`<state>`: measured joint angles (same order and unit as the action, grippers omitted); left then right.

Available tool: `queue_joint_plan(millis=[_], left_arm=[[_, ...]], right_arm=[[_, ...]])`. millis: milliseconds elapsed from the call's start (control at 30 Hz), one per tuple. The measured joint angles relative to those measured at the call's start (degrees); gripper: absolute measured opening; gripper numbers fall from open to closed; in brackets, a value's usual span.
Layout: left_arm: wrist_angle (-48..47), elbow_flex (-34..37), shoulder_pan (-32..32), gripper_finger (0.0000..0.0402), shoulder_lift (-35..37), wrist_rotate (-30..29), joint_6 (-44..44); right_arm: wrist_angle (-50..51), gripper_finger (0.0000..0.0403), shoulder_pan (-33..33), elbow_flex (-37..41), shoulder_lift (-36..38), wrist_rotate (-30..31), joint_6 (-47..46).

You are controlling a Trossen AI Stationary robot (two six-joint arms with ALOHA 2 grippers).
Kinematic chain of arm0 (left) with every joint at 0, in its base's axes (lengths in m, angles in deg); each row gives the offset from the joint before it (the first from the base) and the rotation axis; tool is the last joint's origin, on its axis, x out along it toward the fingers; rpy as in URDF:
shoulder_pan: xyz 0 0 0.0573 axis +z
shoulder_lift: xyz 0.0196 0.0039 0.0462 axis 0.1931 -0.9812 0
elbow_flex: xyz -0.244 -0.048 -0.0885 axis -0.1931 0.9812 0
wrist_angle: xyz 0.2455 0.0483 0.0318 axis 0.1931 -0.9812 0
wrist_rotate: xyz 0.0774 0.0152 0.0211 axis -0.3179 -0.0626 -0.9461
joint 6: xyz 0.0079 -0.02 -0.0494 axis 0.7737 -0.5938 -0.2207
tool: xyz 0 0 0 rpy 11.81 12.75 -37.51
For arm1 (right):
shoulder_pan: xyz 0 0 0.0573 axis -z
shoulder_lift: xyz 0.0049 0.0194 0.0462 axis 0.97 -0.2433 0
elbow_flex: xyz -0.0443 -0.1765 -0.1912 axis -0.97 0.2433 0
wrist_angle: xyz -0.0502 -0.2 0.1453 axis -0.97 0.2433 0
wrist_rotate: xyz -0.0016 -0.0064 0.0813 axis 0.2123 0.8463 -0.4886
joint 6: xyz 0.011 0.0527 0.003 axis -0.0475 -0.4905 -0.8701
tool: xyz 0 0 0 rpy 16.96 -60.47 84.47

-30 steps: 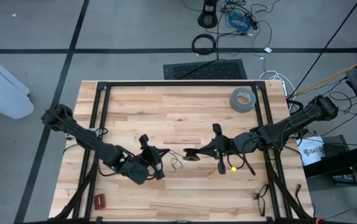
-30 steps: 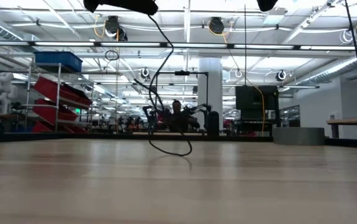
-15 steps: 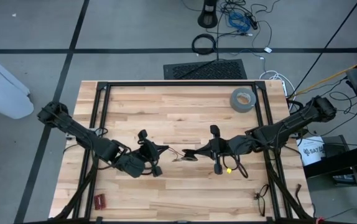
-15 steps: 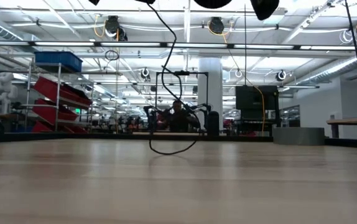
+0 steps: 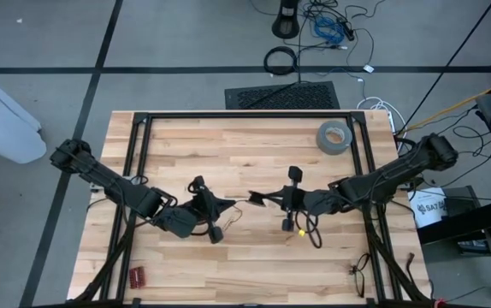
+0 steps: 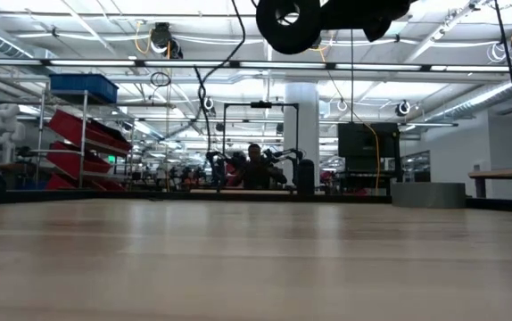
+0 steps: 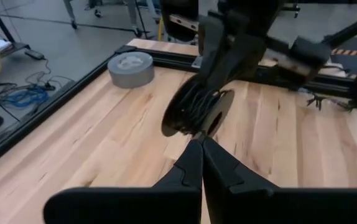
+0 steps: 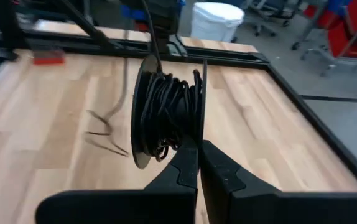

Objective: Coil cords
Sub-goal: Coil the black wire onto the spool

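**Both grippers closed at table centre, cord wound on spool**

High view: left gripper point(image 5: 225, 204) over mid-table, fingers pressed together, pointing toward right gripper point(image 5: 257, 199). Right gripper just beside it, fingers clamped on a small black spool point(image 5: 255, 199). Thin black cord point(image 5: 229, 216) looping down below the left gripper in the air above the wooden table point(image 5: 245, 150). Grey tape roll point(image 5: 334, 136) near the table's far right corner, well apart from both arms. Small red item point(image 5: 137, 275) at near left edge. Black cable ring point(image 5: 280, 60) on the floor beyond the table.

Low view: black spool point(image 6: 289, 22) hanging high above the tabletop, cord point(image 6: 204, 85) dropping from above in a curve, not reaching the table surface here. Room with shelves behind.

Left wrist view: own fingers point(image 7: 191, 169) closed tip to tip, tips just short of the spool point(image 7: 197, 112) rim; cord windings visible on it. Tape roll point(image 7: 130, 66) beyond.

Right wrist view: fingers point(image 8: 187, 163) shut on the spool point(image 8: 166, 118) edge, cord point(image 8: 165, 109) coiled thick around the hub, loose strand point(image 8: 124, 93) hanging above the table.
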<state>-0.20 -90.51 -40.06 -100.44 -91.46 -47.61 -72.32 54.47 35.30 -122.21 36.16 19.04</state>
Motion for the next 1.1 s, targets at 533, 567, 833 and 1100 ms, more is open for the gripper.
queue_joint_plan(millis=[533,567,833,1100], left_arm=[[1.7,-0.5,6.5,0.0000,0.0,4.0,-8.5],[1.6,-0.5,6.9,0.0000,0.0,4.2,-9.2],[6.3,-0.5,9.4,0.0000,0.0,5.2,-9.5],[9.7,-0.5,10.7,0.0000,-2.5,7.9,-9.5]], right_arm=[[-7.6,0.0000,0.1,0.0,-6.1,15.7,4.1],[-7.9,0.0000,0.1,0.0,-6.4,16.8,4.3],[-14.6,0.0000,0.1,0.0,-9.5,22.3,6.5],[-17.5,0.0000,0.0,0.0,-10.1,25.5,6.6]])
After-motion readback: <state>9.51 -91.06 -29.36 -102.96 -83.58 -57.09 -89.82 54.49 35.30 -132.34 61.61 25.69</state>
